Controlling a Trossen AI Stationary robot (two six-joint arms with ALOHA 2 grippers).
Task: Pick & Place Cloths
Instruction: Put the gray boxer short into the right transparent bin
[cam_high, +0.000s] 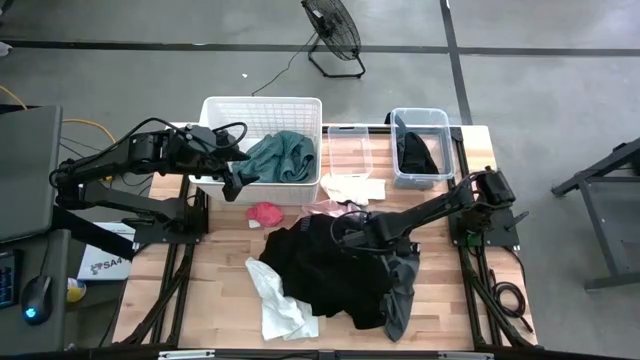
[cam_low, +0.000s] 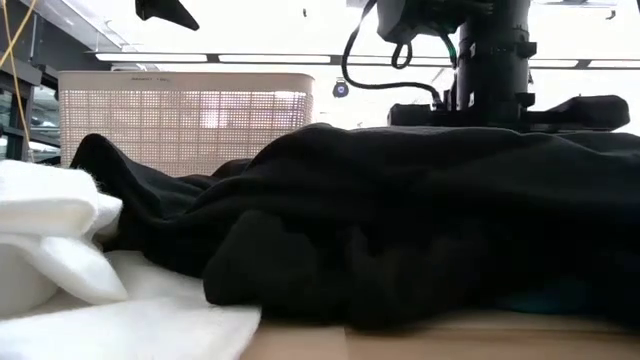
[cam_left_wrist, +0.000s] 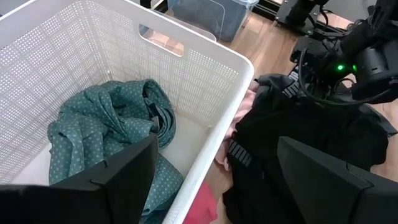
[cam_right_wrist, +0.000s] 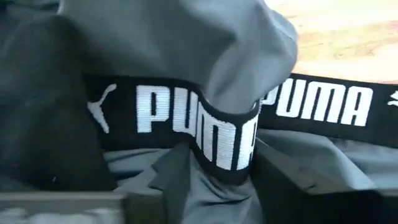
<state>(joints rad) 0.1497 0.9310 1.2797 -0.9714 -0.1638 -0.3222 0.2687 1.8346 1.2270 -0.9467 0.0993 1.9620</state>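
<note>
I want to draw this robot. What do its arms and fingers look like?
Both arms are dark, nearly black, built from jointed sections with looping black cables. The left arm and right arm each stand on a dark base at the table's edge. The left gripper has two flat, wedge-shaped dark fingers. The right arm shows a small green light in the left wrist view.

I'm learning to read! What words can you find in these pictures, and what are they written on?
"PUMA", twice in white letters, partly folded, on the black waistband of the grey garment at the right gripper.
A white logo and letters on the black garment in the left wrist view: too small to read.
"SA4" and more, on the white box beside the table: the rest is cut off.
</note>
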